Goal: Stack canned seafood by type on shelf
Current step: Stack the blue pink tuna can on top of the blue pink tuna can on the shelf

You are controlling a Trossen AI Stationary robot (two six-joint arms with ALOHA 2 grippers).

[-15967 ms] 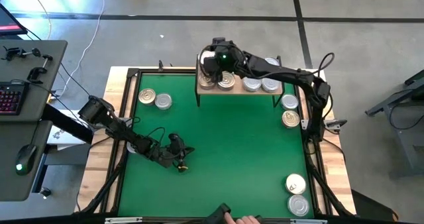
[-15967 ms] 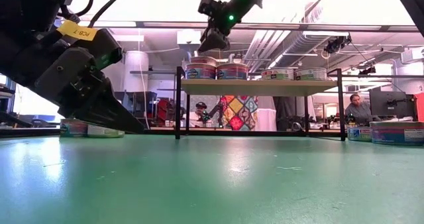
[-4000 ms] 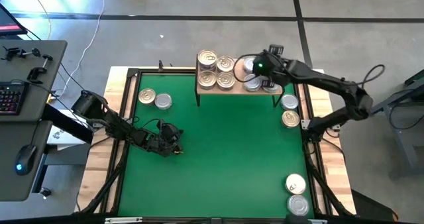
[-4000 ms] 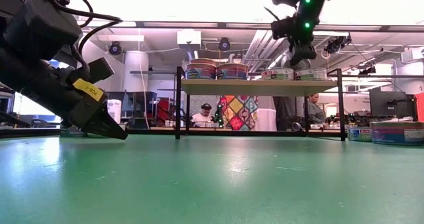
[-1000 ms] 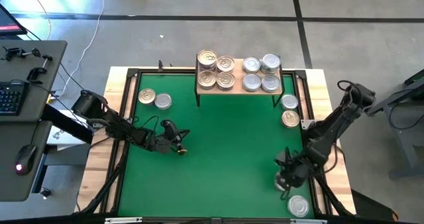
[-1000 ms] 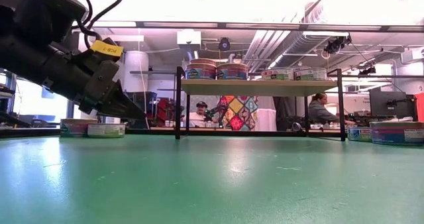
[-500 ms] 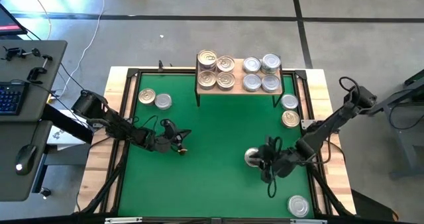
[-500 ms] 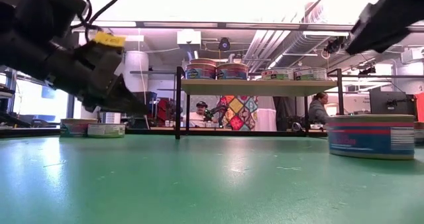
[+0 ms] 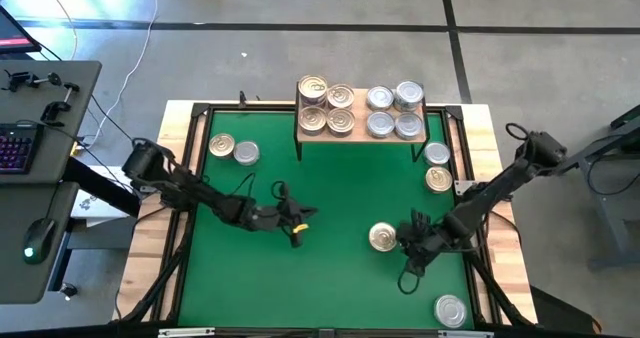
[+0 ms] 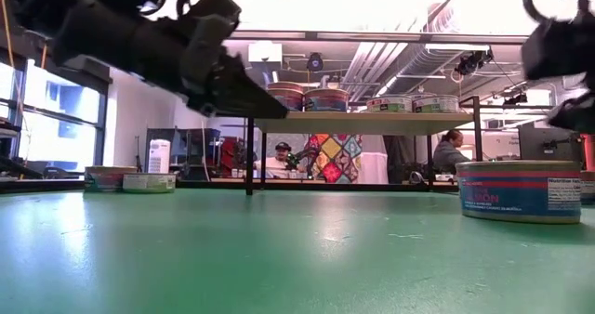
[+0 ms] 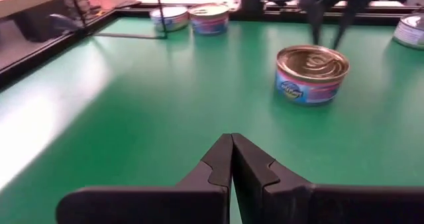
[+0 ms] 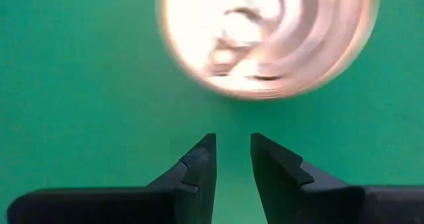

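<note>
1. Right now the right gripper [image 9: 405, 244] sits low over the green mat [image 9: 330, 288], toward the right side, its two fingers [image 12: 199, 164] parted by a narrow gap with nothing between them.
2. Just beyond those fingertips stands a gold-lidded can [image 9: 382, 238] on the mat, close to the gripper but not gripped; from table height it shows a blue and red label [image 10: 517, 191].
3. Meanwhile the left gripper [image 9: 300, 221] is out over the middle of the mat, pointing toward that same can, with its fingers [image 11: 225, 161] pressed together and empty.
4. Up at the far edge, the wooden shelf [image 9: 360, 136] carries two groups: four gold-lidded cans [image 9: 327, 106] on its left half and four silver-lidded cans [image 9: 393, 111] on its right half.
5. From the table-level view the gold group looks stacked two high at one spot; I cannot tell exactly which cans sit on which.
6. Off the shelf, a gold can [image 9: 221, 145] and a silver can [image 9: 246, 154] sit touching near the mat's far left corner.
7. Over by the right edge, near the shelf's leg, another silver can [image 9: 436, 155] and a gold one [image 9: 438, 179] sit side by side.
8. One last silver can [image 9: 449, 311] rests at the near right corner.
9. Beyond the table, a person [image 10: 448, 153] is seated in the room.
</note>
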